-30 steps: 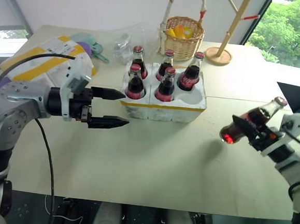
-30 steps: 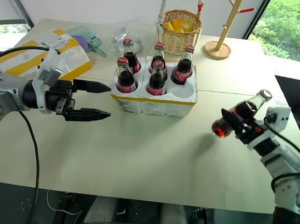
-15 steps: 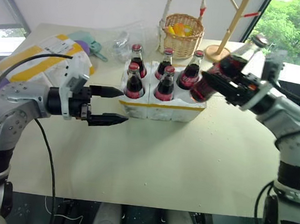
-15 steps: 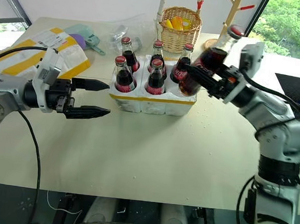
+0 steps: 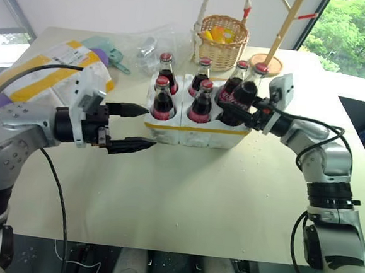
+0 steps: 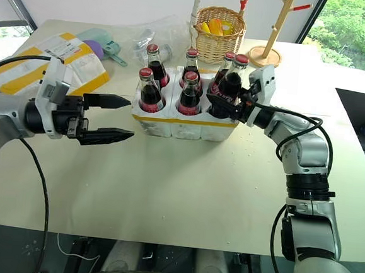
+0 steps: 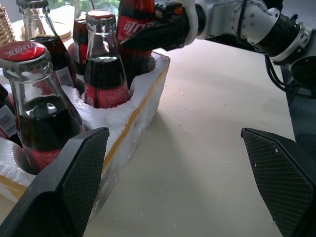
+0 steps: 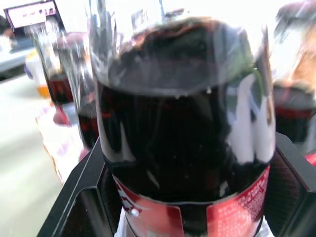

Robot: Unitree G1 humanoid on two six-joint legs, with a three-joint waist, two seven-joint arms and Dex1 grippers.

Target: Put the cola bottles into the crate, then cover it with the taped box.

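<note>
Sixth bottle (image 6: 229, 83) seemingly over crate (image 6: 184, 125)

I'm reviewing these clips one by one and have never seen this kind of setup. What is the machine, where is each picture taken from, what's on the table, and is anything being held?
This is a humanoid robot with two arms, each ending in a gripper of two black fingers. Two pictures come from cameras in its head, looking down over the table. The other two come from cameras on each wrist, looking along that gripper's fingers.

On the table stands a white foam crate with five cola bottles already in its wells. Behind it are a wicker basket and a wooden stand. At the robot's left lies the taped box, white with yellow tape.

The right gripper is shut on the sixth bottle, holding it at the crate's last empty well. The left gripper is open and holds nothing, beside the crate.
</note>
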